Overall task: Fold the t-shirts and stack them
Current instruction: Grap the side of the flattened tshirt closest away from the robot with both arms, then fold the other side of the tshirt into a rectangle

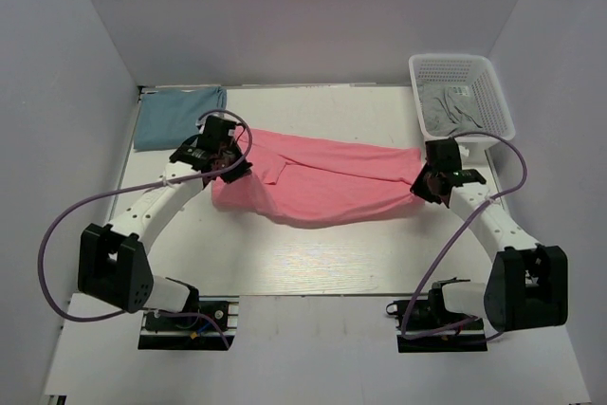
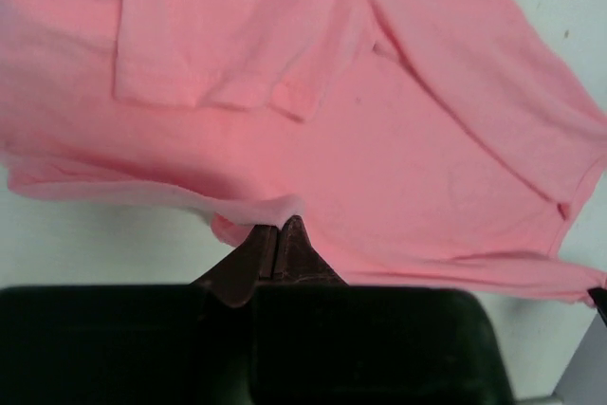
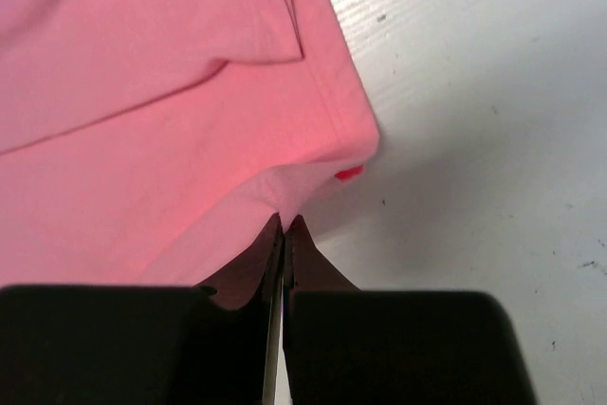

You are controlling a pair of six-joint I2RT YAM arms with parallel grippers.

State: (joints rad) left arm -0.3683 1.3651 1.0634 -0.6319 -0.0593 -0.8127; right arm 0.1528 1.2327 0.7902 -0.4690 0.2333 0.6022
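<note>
- The salmon pink t-shirt (image 1: 322, 182) is being shown stretched from left to right across the middle of the white table (image 1: 313, 263). It is lying rumpled and partly doubled over between the two arms.
- The left gripper (image 2: 282, 225) is being shown at the left end of this shirt. In the left wrist view its dark fingers are being pressed fully together, and a fold of the pink edge is being pinched at their tips.
- A short sleeve (image 2: 218, 45) is being shown folded flat over the body of the shirt, beyond the pinched edge.
- The right gripper (image 3: 285, 220) is being shown at the right end of the shirt. Its fingers are being held closed with only a hairline seam between them, and the hemmed corner of the pink cloth is being gripped there, just above the bare tabletop.
- A small bright red mark (image 3: 349, 174) is being shown under that corner; what it is cannot be told.
- The teal-blue t-shirt (image 1: 175, 113) is being shown folded flat at the far left corner of the table, near the left gripper. Whether they are touching cannot be told.
- A white mesh basket (image 1: 493, 92) is being shown at the far right corner, with grey cloth (image 1: 446, 111) lying inside it.
</note>
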